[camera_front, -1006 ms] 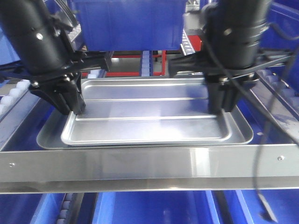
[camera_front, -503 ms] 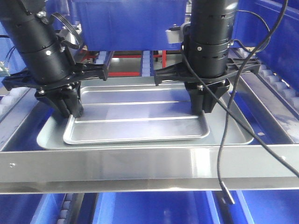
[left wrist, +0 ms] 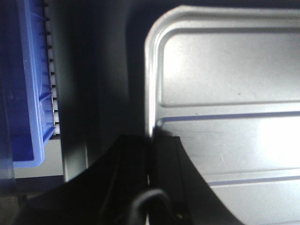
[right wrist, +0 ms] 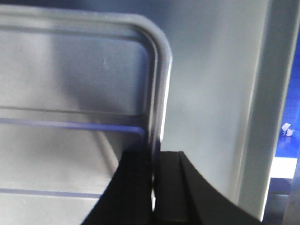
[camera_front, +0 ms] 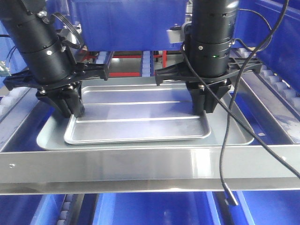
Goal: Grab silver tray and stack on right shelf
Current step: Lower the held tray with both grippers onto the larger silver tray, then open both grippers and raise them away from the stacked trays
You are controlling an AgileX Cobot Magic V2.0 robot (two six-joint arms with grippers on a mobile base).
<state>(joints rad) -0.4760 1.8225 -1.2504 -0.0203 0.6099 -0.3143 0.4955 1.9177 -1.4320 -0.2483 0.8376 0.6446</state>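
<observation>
Here the silver tray (camera_front: 138, 115) lies in the middle of the front view, its long axis running left to right across the frame, nested on the larger smooth tray (camera_front: 234, 136) just behind the broad steel front bar (camera_front: 150, 168) of the right shelf (camera_front: 281, 101). The left pincer (camera_front: 68, 105) stands on the tray's left short rim and the right pincer (camera_front: 205, 101) on its right short rim, so the tray lies between the two arms, neither nearer than the other. In each wrist view the dark jaws stand close together with the thin rim running up between them: both pincers appear closed on the rim, one jaw inside the tray and one outside. My judgement is that the coming move turns on this symmetry. With a grip at each end, the arms must travel together along the same line, or the tray will tilt or twist.
</observation>
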